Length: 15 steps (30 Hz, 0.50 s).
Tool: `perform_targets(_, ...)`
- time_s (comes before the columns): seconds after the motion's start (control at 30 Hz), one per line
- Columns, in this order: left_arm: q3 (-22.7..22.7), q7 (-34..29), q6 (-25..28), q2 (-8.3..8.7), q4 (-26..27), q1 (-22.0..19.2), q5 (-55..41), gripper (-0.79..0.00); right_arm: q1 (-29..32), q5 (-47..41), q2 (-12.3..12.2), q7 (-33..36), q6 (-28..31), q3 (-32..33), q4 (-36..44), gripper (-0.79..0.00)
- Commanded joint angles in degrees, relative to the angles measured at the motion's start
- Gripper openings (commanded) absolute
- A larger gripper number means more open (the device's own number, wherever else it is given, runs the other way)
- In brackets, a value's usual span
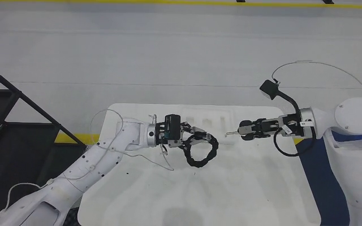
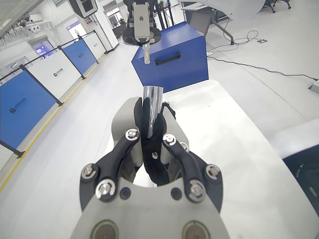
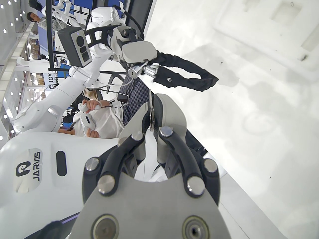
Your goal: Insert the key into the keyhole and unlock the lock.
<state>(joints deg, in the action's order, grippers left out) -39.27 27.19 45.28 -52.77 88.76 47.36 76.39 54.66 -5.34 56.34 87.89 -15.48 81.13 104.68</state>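
Left gripper (image 2: 151, 123) clenched on lock (image 3: 152, 71): chrome cylinder (image 2: 152, 100), 1 black fabric-sleeved cable loop (image 1: 199, 164). Right gripper (image 1: 242, 130) pinches silver key (image 2: 146, 53); tip faces cylinder end, apart, above table (image 1: 237, 186).

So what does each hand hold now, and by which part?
The left hand holds the lock by its metal cylinder end; the right hand holds the key by its head, blade pointing out.

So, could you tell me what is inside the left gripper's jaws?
The lock's chrome cylinder, gripped together with its black sleeve. The cylinder's gripped end is hidden by the sleeve.
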Motion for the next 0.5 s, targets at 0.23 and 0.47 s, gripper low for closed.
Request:
perform_targets(0.23,4.8,0.78,-2.99,-3.68,-4.26,-3.25,0.42,-0.785,0.37,-0.22,-0.29,-1.13,-1.02,0.6,0.69,-0.785)
perform_targets(0.47,4.8,0.78,-2.99,-3.68,-4.26,-3.25,0.42,-0.785,0.37,-0.22,-0.29,-1.13,-1.02,0.6,0.69,-0.785)
